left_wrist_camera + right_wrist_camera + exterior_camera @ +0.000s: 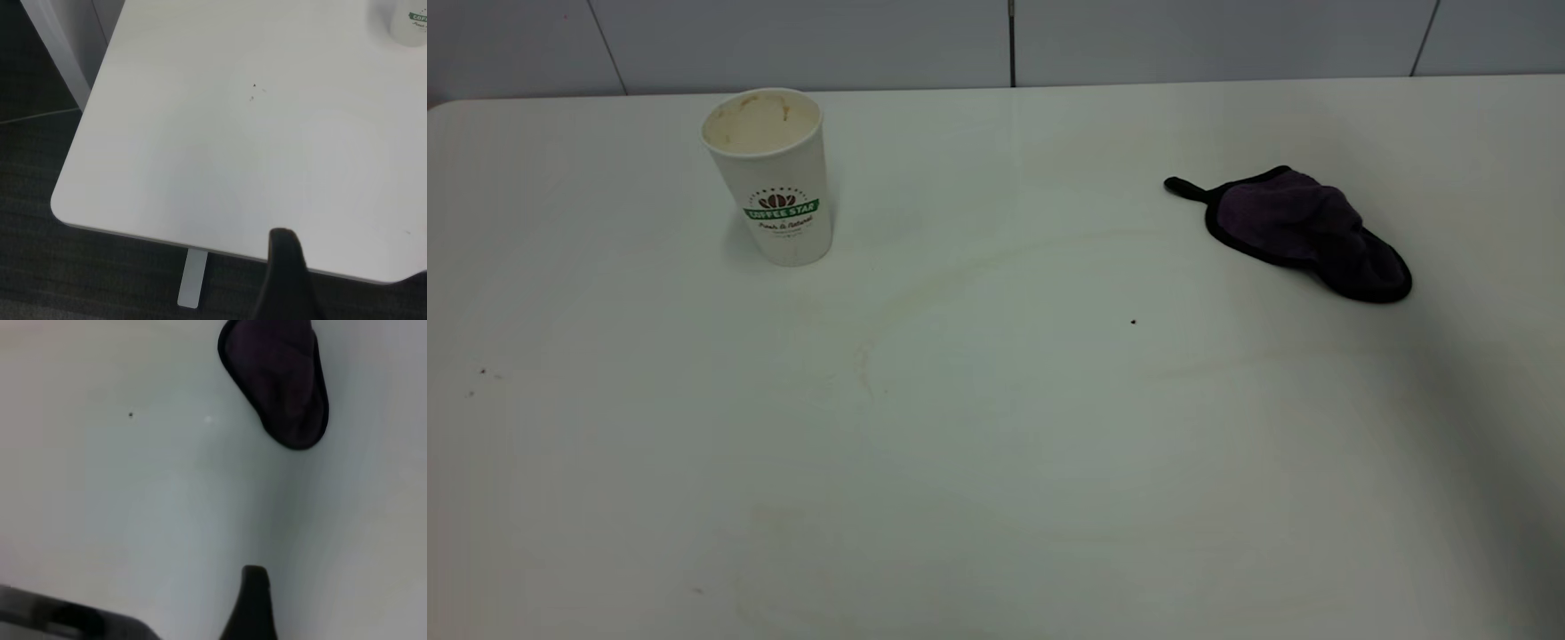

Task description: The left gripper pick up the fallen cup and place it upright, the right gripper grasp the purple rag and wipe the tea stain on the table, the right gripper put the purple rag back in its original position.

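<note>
The cup [774, 178] stands upright at the back left of the table [1049, 462], tea-stained mouth up, green band facing the camera. Its lower part shows in the left wrist view [408, 23]. The purple rag [1303, 229] lies crumpled at the back right, loop tab pointing left; it also shows in the right wrist view [280, 380]. No amber blotch shows; only a faint tan arc-shaped smear [889, 329] lies mid-table. Neither gripper is in the exterior view. The left gripper [285, 273] hangs over the table's near left corner. The right gripper [252, 603] hovers above bare table, apart from the rag.
A tiny black speck [1134, 322] sits right of the smear and shows in the right wrist view [131, 415]. More specks [482, 372] lie at the left. The table's rounded corner, a white leg [192, 277] and dark floor lie below the left gripper.
</note>
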Robot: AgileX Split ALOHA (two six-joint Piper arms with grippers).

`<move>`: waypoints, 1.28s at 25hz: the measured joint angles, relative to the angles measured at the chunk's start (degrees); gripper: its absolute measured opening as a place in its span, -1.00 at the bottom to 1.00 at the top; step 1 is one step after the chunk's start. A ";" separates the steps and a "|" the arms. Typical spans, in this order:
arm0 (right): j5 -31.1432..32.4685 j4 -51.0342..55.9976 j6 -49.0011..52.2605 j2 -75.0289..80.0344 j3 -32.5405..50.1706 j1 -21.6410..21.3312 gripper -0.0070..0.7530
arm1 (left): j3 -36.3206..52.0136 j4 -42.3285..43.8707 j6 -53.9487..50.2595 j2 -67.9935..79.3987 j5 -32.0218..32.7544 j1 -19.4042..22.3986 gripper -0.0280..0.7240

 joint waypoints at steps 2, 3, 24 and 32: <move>0.07 0.18 0.00 -7.01 6.57 0.00 0.92 | 0.00 0.00 0.00 0.00 0.00 0.00 0.58; 0.14 0.21 0.00 -10.32 9.18 0.00 0.92 | 0.00 0.00 0.05 0.00 0.00 0.00 0.58; -0.62 -1.30 -0.21 -50.63 50.86 0.22 0.81 | 0.00 0.00 0.11 0.00 0.00 0.00 0.58; -3.69 -1.30 -0.13 -70.10 60.36 0.22 0.78 | 0.00 0.00 0.11 0.00 0.00 0.00 0.58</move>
